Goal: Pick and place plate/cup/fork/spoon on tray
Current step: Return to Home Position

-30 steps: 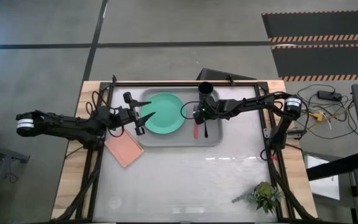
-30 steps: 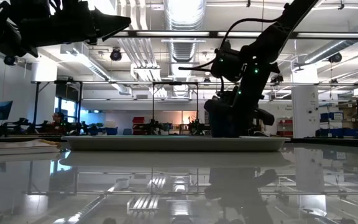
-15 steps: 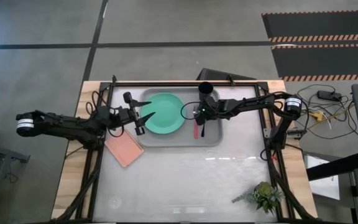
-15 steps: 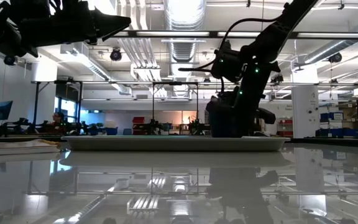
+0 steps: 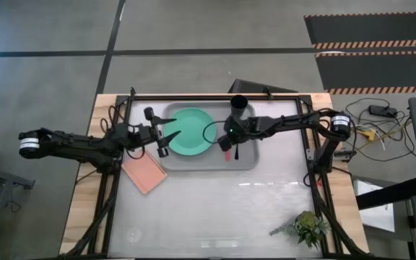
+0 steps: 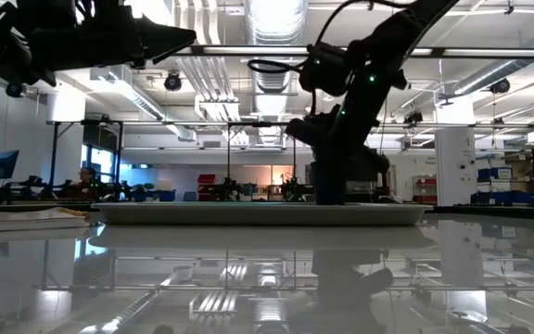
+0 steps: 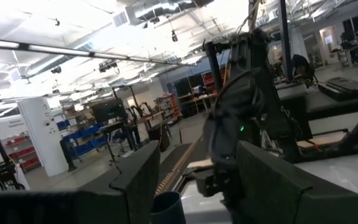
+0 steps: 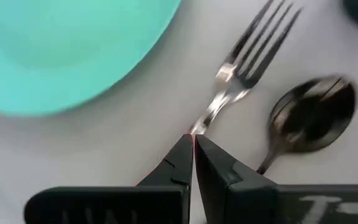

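The right tool (image 5: 224, 142) hangs over the grey tray (image 5: 206, 163), its two fingers (image 8: 180, 163) pressed together and pinching nothing. In the right wrist view their tips sit just above the neck of the fork (image 8: 248, 57), which lies flat on the tray floor. The spoon (image 8: 309, 117) lies close beside the fork, bowl level with the tines, the two not touching. From above, only the fork's pink-red handle shows, past the dark tool.

The mint-green plate (image 5: 191, 131) rests on the left half of the tray, with the fork just to its right. The black cup (image 5: 238, 106) stands upright at the tray's far right corner.

The left tool (image 5: 170, 126) hovers above the plate's left edge with its fingers spread and empty. In the left wrist view the cup shows in the gap between them, farther off, with the right arm (image 7: 247, 124) behind it. In the low view the left tool is well above the tray.

A salmon-pink pad (image 5: 144, 172) lies on the desk (image 5: 215, 209) just off the tray's near left corner. A small green plant (image 5: 307, 227) sits well apart at the desk's near right corner.
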